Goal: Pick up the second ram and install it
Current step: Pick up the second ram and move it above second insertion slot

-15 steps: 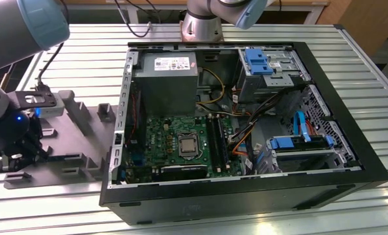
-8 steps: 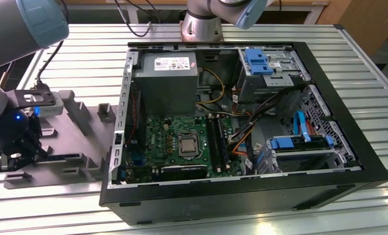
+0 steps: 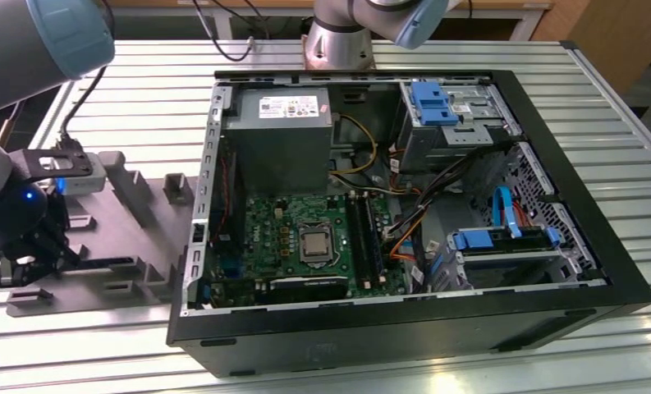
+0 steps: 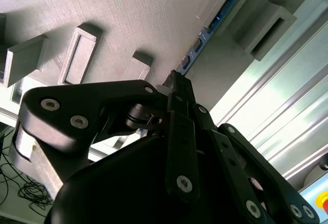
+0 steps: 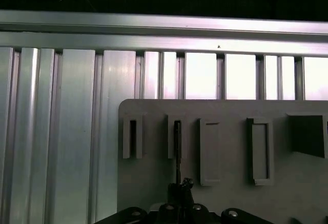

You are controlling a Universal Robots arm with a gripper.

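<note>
My fingers (image 4: 178,106) were pinched shut on the second ram (image 4: 199,43), which stood on edge in the grey holder (image 3: 128,246) on the counter (image 3: 643,189), just beside the open computer case (image 3: 413,328), at the exterior view's left.

Ribbed silver aluminium table (image 5: 61,131) with a flat grey plastic holder plate (image 5: 148,183) lying on it, with a row of raised rectangular slots. The second ram (image 5: 177,147), a thin dark stick seen edge-on, sits in one slot, and the black gripper (image 5: 179,188) is pinching its near end.

Exterior view high; both wrist views nr jig (image 4: 128,24) (image 5: 148,178).
</note>
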